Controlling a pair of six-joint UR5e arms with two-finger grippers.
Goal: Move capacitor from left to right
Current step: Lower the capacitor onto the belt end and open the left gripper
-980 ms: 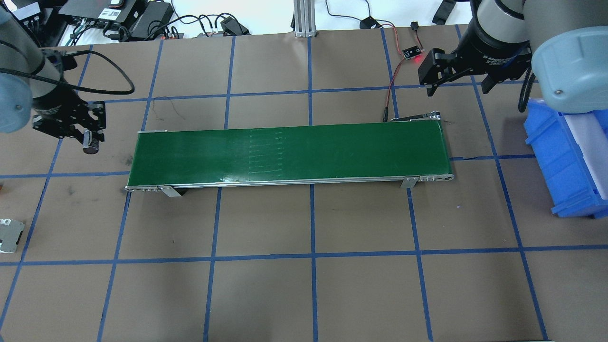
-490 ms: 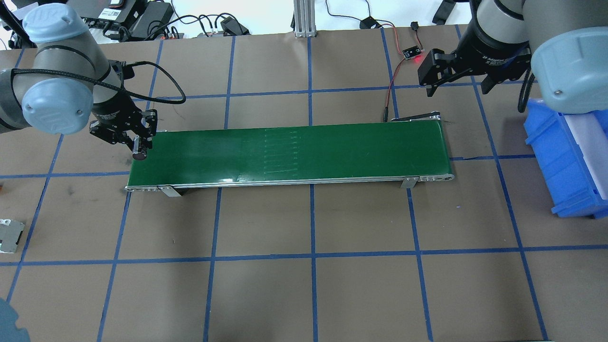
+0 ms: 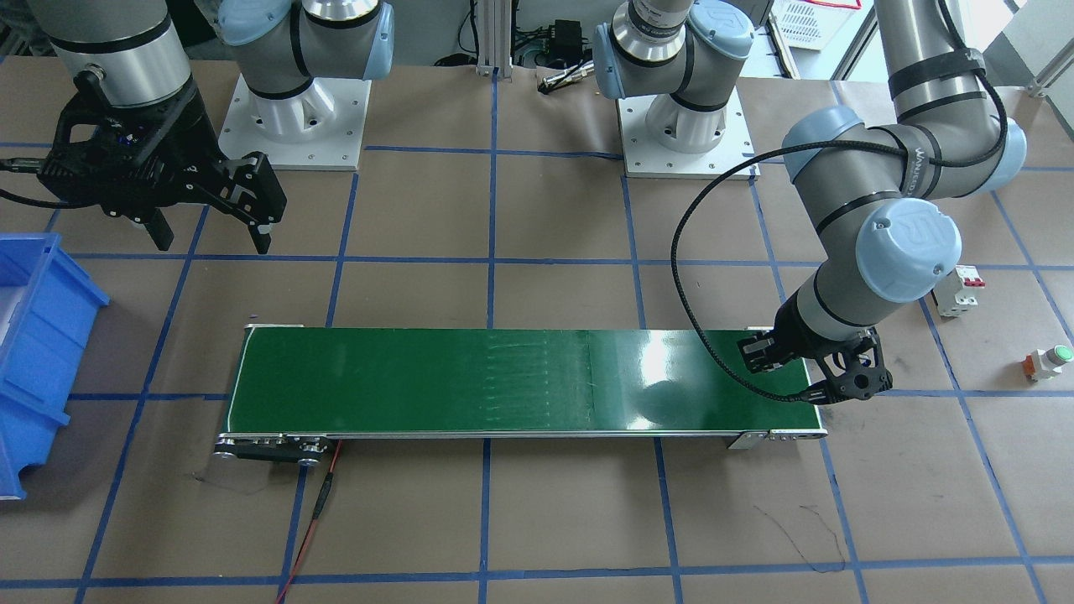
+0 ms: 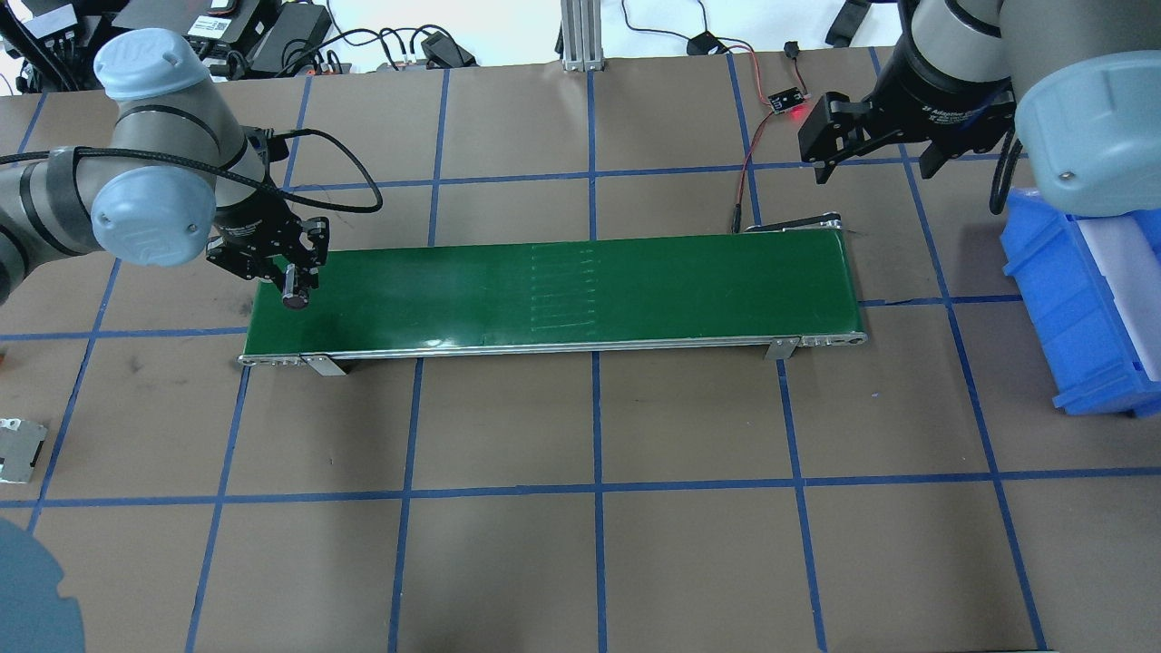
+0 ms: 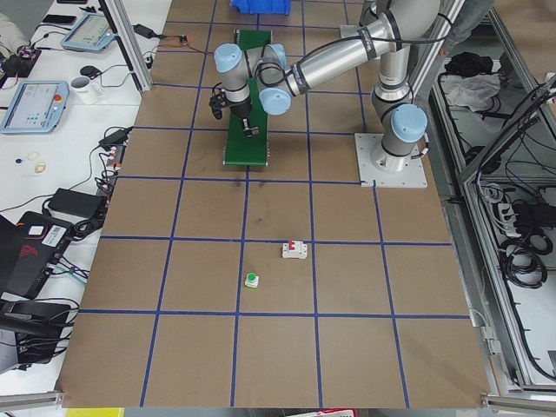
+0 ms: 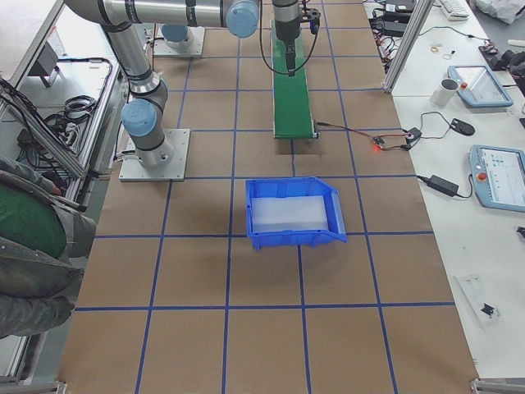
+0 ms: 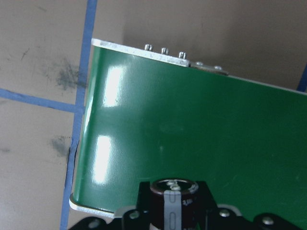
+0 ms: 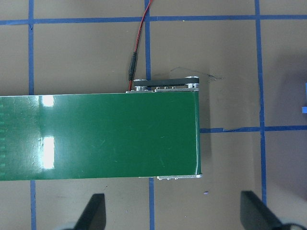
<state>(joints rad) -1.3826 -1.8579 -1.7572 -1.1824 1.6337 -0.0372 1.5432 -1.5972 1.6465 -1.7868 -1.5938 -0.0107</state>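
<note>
The capacitor (image 4: pixel 293 297), a small black cylinder with a silvery stripe, is gripped in my left gripper (image 4: pixel 295 283). It hangs just over the left end of the green conveyor belt (image 4: pixel 562 290). In the left wrist view the capacitor (image 7: pixel 172 201) sits between the fingers above the belt (image 7: pixel 192 129). In the front-facing view the left gripper (image 3: pixel 826 373) is at the belt's right end. My right gripper (image 4: pixel 875 156) is open and empty, hovering beyond the belt's right end; the right wrist view shows its fingertips (image 8: pixel 93 211) wide apart over the belt end (image 8: pixel 120 136).
A blue bin (image 4: pixel 1079 299) stands at the right edge. A small sensor board with a red light (image 4: pixel 787 102) and its wire lie behind the belt. A white breaker (image 3: pixel 961 289) and a green-capped button (image 3: pixel 1045 361) lie on the robot's left.
My left arm has carried the capacitor rightward from beside the belt to over its left end. The right arm has not moved.
</note>
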